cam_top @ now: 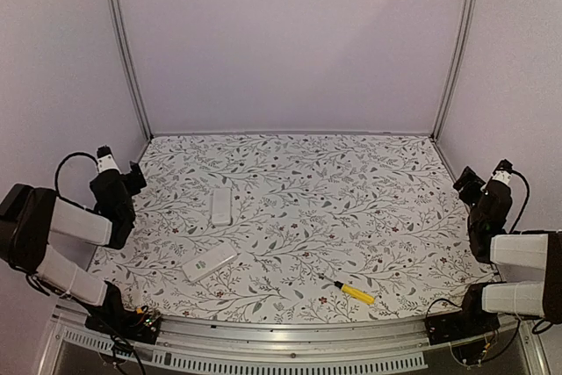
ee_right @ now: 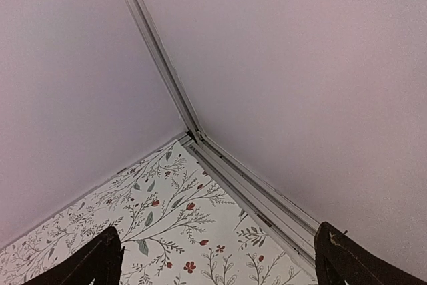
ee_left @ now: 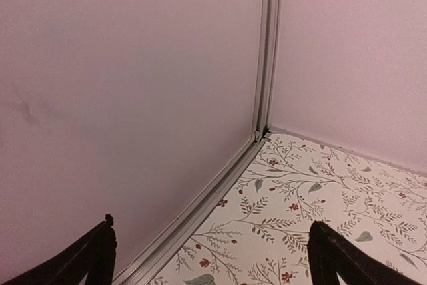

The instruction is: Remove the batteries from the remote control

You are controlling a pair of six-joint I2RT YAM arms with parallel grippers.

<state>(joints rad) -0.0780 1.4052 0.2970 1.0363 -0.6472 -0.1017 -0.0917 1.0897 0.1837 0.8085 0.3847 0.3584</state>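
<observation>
Three sides of the floral-patterned bench (cam_top: 351, 182) are being closed in by pale lilac walls (cam_top: 290, 41), leaving the front wide open. Toward 8 o'clock a long white rectangular remote control (cam_top: 209, 263) is lying; a shorter white slab (cam_top: 221, 206) is lying apart from it toward 10 o'clock, and a yellow-handled screwdriver (cam_top: 354, 291) is resting near the front edge at 5 o'clock. Whether batteries are sitting inside the remote cannot be told. Both wrist views are cutting off the black fingers (ee_left: 97, 258) at the bottom edge. Each arm is sitting folded at its bench side, left tool (cam_top: 132, 179) at 9 o'clock, right tool (cam_top: 468, 184) at 3 o'clock, both gaping wide, gripping nothing.
</observation>
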